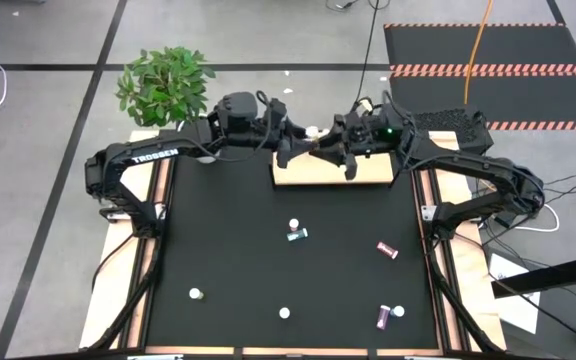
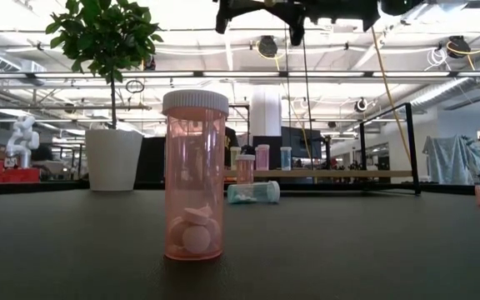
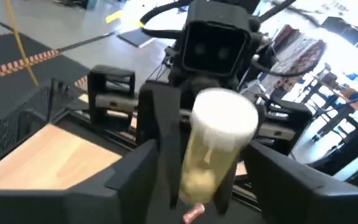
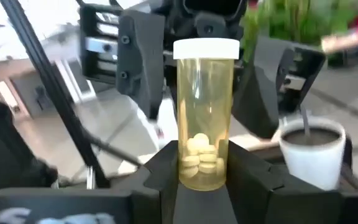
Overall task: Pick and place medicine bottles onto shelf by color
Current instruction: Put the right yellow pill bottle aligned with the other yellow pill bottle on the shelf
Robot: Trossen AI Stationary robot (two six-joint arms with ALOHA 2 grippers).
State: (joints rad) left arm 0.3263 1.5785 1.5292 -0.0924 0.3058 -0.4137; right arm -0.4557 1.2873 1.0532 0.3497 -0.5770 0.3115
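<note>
Over the shelf [image 1: 313, 174], the left gripper [image 3: 207, 177] stands spread clear of the yellow-green medicine bottle [image 4: 205, 124], while the right gripper [image 4: 204, 171] pinches the bottle's base upright. This looks like a mid-air handover, so the right arm can set it down with its own colour. Count: one bottle held, and about seven loose on the black mat [image 1: 228, 250] in front of the shelf. From left: two white caps, a white cap beside a teal lying one, three more including two magenta.
</note>
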